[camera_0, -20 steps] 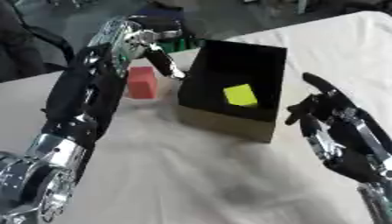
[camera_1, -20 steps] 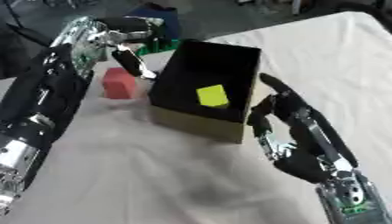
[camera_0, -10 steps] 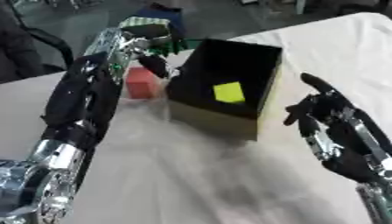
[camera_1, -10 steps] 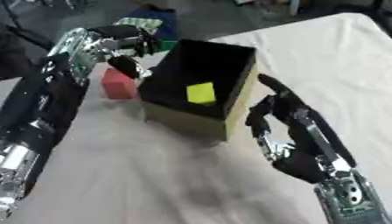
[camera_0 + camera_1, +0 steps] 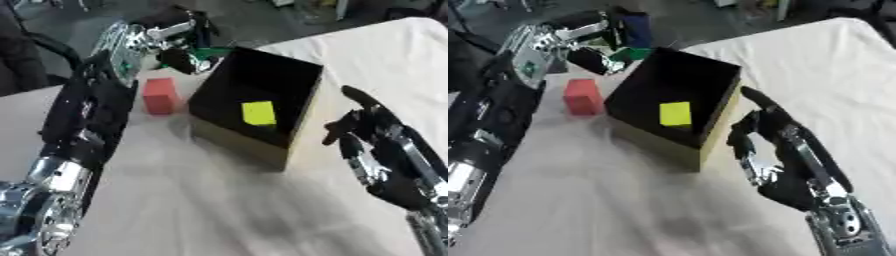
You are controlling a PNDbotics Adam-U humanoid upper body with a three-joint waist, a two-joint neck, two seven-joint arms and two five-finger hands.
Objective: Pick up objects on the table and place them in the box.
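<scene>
A black open box stands mid-table with a yellow block lying inside it. Left of the box, a red block rests on the white cloth. My left hand reaches past the box's far left corner, its dark fingers hovering in front of a green object at the table's far edge. At the right, my right hand hovers open beside the box's right wall, touching nothing.
A blue object shows just behind the green one, beyond the table's far edge. The white tablecloth spreads out in front of the box. My left arm stretches along the table's left side, next to the red block.
The whole picture has shifted, so the camera moved. My left hand stays in front of the green object with its fingers curled closer in. The right hand is still open beside the box.
</scene>
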